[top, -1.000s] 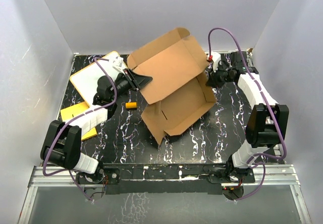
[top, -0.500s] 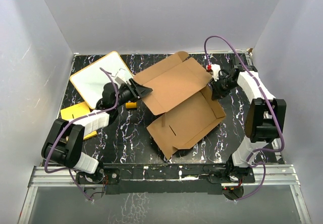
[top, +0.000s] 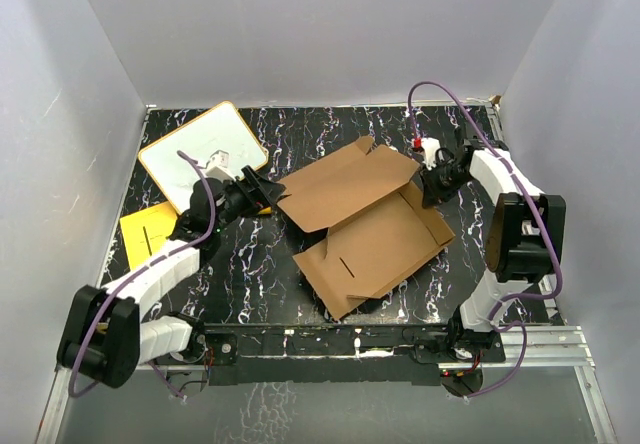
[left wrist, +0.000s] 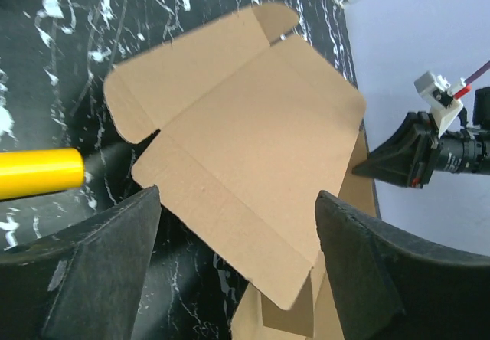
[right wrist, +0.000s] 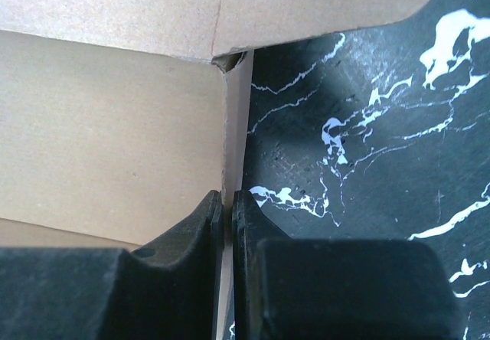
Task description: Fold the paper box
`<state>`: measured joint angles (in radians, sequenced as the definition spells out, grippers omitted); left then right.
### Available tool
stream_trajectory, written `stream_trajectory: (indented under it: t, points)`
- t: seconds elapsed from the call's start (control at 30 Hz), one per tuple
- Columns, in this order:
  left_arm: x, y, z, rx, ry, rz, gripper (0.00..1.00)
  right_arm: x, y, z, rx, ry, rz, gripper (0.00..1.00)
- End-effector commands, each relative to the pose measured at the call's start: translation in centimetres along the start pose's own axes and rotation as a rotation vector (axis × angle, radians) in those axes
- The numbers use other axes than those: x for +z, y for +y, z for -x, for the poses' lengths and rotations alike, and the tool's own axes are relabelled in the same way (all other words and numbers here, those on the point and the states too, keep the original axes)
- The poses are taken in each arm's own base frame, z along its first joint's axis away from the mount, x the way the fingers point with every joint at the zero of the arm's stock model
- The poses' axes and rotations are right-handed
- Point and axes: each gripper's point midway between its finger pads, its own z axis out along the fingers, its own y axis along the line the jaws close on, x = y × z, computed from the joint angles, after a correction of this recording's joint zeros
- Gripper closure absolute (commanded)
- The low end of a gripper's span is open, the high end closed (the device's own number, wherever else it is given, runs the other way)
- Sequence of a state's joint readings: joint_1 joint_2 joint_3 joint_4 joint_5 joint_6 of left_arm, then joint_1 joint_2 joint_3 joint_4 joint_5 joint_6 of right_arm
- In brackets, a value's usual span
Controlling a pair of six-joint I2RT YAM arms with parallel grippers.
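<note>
Two grippers are flanking the box (top: 372, 236). Your right gripper (right wrist: 227, 202) is pinching its side wall tight; your left gripper (top: 268, 195) is gaping beside the lid (top: 345, 184), holding nothing.

You have the brown corrugated cardboard box (top: 370, 229) centred on the table (top: 250, 274), white orange-rimmed board (top: 195, 154) back-left, flat yellow sheet (top: 148, 232) before that.

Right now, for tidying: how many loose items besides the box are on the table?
3: white board back-left, yellow sheet left edge, yellow cylinder by left gripper; box may hide more.
</note>
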<state>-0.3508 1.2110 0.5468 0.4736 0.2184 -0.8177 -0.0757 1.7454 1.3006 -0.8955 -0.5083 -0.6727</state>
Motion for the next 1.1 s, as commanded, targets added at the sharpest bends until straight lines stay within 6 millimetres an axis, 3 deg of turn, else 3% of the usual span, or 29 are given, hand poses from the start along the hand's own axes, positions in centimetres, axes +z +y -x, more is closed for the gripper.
stream_trajectory:
  t: [0.0,0.13,0.47,1.07]
  points:
    - [-1.9,1.2,2.1,0.090,-0.092,0.104,0.17,-1.8,-0.9,0.9,0.008,-0.067,-0.092,0.92]
    - [-3.2,1.3,3.0,0.072,-0.148,0.126,0.03,-1.9,-1.0,0.3,0.020,-0.064,-0.119,0.92]
    - [-3.2,1.8,-0.8,-0.027,-0.035,0.062,0.04,-0.8,-1.1,-1.2,0.048,-0.051,-0.132,0.89]
    - [-2.9,0.8,-2.0,-0.074,0.006,-0.018,0.10,0.4,-1.3,-2.2,0.060,-0.067,-0.154,0.78]
